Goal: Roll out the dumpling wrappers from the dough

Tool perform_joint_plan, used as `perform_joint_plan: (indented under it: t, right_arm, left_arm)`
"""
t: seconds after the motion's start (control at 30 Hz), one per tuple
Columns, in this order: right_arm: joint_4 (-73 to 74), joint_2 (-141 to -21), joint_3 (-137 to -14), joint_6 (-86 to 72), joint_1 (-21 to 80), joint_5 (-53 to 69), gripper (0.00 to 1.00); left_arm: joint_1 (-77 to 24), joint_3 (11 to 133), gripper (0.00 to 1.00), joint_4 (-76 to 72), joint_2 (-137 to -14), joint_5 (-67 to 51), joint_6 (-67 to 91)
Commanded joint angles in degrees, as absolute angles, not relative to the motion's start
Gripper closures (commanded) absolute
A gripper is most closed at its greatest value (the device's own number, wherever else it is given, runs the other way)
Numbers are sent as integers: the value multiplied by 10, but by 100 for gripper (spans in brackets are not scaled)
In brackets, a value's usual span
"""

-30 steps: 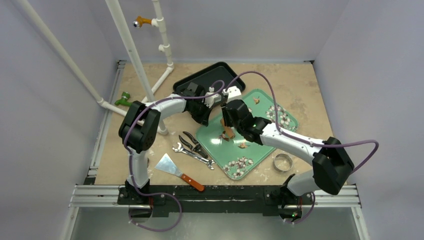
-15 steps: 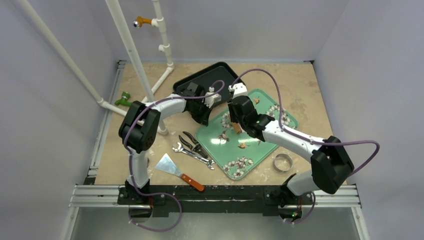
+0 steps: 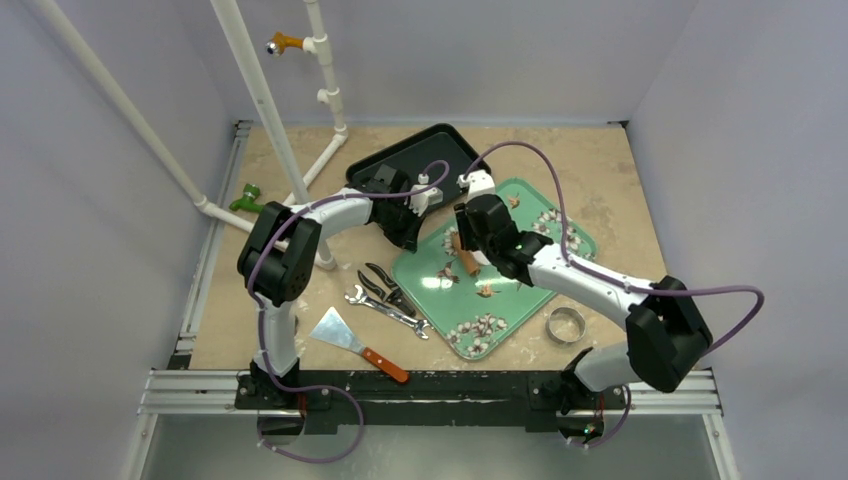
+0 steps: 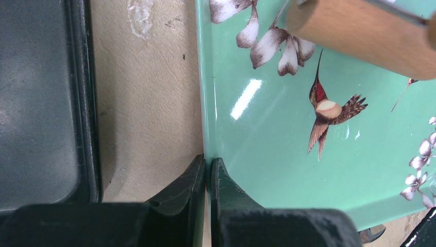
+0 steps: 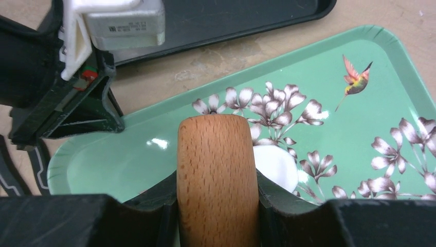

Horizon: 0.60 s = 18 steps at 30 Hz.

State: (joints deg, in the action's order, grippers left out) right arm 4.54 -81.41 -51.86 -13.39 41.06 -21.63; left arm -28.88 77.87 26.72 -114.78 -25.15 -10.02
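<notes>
We see our left hand (image 4: 208, 169) clamped tight on the rim of the green tray (image 4: 267, 154), our right hand (image 5: 216, 203) gripping a wooden rolling pin (image 5: 216, 149), one white dumpling wrapper (image 5: 276, 165) flat on that tray, just beside the pin (partly hidden behind it)

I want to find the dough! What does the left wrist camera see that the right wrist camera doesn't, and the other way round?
Only the left wrist camera: a red-throated hummingbird print painted on the green tray.
Only the right wrist camera: the white dumpling wrapper, peeking out beside the wooden rolling pin, and the right fingers gripping that pin.
Both: the green tray, the wooden rolling pin, the black tray and the left fingers at the green tray's rim.
</notes>
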Motion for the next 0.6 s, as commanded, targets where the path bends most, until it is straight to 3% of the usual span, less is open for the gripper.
perform_joint_plan:
  t: [0.0, 0.57]
  right_arm:
    - [36, -760, -570, -112, 399, -234, 100]
    - [26, -820, -525, -128, 355, -174, 100]
  left_arm:
    - [-289, 766, 100, 267, -1143, -260, -114]
    - [-289, 766, 100, 266, -1143, -260, -114]
